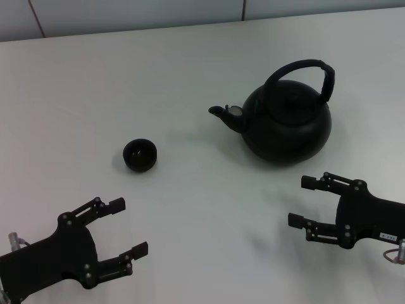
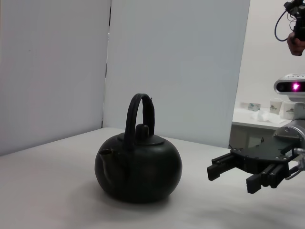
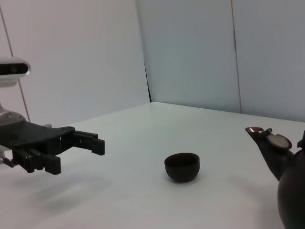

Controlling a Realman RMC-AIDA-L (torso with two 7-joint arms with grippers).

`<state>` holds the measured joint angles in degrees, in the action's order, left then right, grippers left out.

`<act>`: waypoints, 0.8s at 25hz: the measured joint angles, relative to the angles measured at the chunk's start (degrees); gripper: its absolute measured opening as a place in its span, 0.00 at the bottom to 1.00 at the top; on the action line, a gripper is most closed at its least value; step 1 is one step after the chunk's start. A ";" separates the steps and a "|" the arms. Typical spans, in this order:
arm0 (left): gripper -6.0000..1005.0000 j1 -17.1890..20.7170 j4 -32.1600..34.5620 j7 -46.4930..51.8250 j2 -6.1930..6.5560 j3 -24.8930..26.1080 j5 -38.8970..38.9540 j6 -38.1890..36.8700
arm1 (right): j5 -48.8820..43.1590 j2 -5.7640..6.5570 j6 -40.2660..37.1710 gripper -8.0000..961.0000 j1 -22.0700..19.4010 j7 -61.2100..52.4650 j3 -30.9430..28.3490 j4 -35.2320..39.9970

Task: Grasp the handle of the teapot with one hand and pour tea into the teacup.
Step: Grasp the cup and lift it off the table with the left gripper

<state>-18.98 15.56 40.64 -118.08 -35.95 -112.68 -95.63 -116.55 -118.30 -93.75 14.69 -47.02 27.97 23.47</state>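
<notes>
Now teapot (image 1: 288,123) just beyond open right end effector (image 1: 305,201).

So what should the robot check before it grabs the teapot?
1. Teapot upright on the table: ok.
2. Handle free, nothing touching it: ok.
3. Right gripper open and near the teapot: ok.
4. Spout points toward the teacup: ok.
5. Teacup upright, clear of the left gripper: ok.
6. Tea inside the teapot: cannot tell, lid is on.
</notes>
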 joint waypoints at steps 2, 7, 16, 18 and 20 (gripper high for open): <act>0.83 -0.01 0.00 0.01 -0.01 0.00 0.00 0.00 | 0.00 0.00 0.00 0.83 0.05 0.04 -0.03 0.00; 0.82 -0.01 0.00 0.03 -0.04 0.05 0.15 -0.01 | 0.15 0.00 -0.03 0.83 0.09 0.40 -0.10 0.00; 0.81 0.09 -0.36 0.18 -0.28 2.94 2.13 0.60 | 0.22 -0.07 -0.02 0.82 0.32 0.44 -0.22 0.00; 0.81 0.04 -0.80 0.53 -0.44 5.31 3.05 1.95 | 0.25 -0.12 0.10 0.82 0.47 0.44 -0.22 0.00; 0.81 -0.18 -2.13 0.40 -0.57 8.61 4.67 3.81 | 0.30 -0.25 0.34 0.82 0.65 0.44 -0.21 0.00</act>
<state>-19.16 13.42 41.04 -118.65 -27.34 -108.01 -91.83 -116.25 -118.55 -93.41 15.34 -46.58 27.76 23.47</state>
